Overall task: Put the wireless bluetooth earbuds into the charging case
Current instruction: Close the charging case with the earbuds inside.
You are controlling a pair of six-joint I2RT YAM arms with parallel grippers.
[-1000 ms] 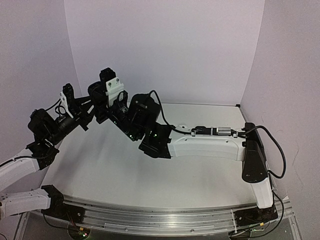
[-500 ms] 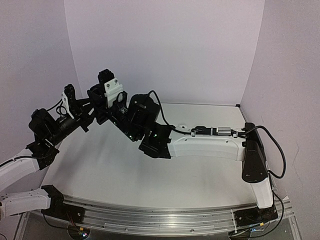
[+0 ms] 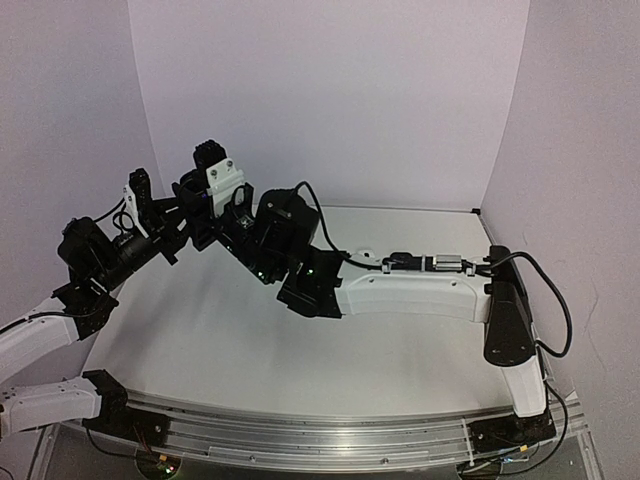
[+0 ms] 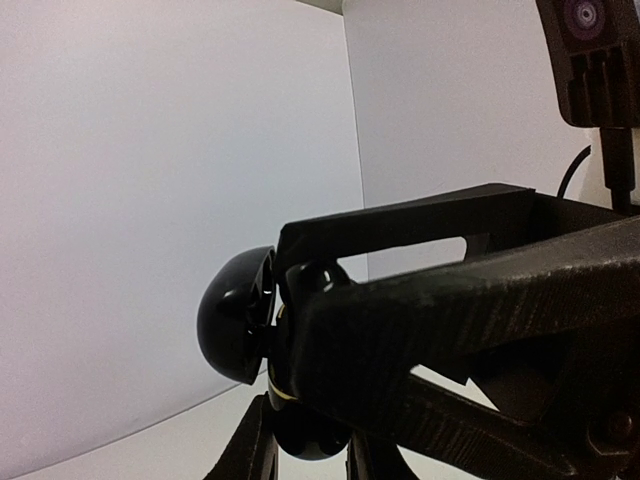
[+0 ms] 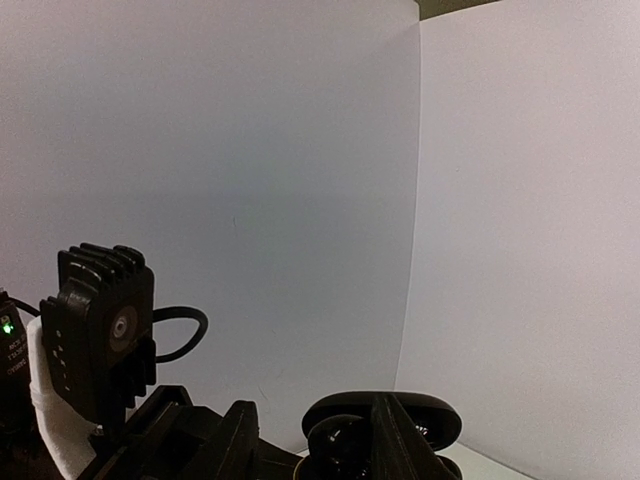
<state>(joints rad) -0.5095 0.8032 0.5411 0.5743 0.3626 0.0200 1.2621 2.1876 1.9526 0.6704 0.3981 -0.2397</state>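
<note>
- Case (image 4: 235,325) held aloft near 10 o'clock above the worktop (image 3: 250,340), lid swung open, lower half clamped between the left fingers (image 4: 250,450) at the bottom edge of the left wrist view.
- Right fingers (image 4: 420,320) reaching in from 3 o'clock, apart, with a thin strip of daylight between them. Tips right beside a small glossy black bud (image 4: 318,278) at the mouth of the case. Cannot tell whether either tip touches it.
- Against a second ago, from above: a slight creep of the right wrist camera (image 3: 222,180) toward 9 o'clock, closer in over the case. Left arm in the same place, grip unchanged.
- Read as the end of a placement: bud brought to its pocket and probably being let go, with the case kept steady for it.
- Seating not confirmed, since the pocket itself hides behind the right fingers in one wrist view and sits at the frame edge in the other.
- No other buds made out in any view.
- Next move, as a judgement: a straight retreat toward 3 o'clock, slow enough not to drag the bud back out, then a look into the case before closing the lid.
- Main risk: a half-seated bud tipping out from this height.
</note>
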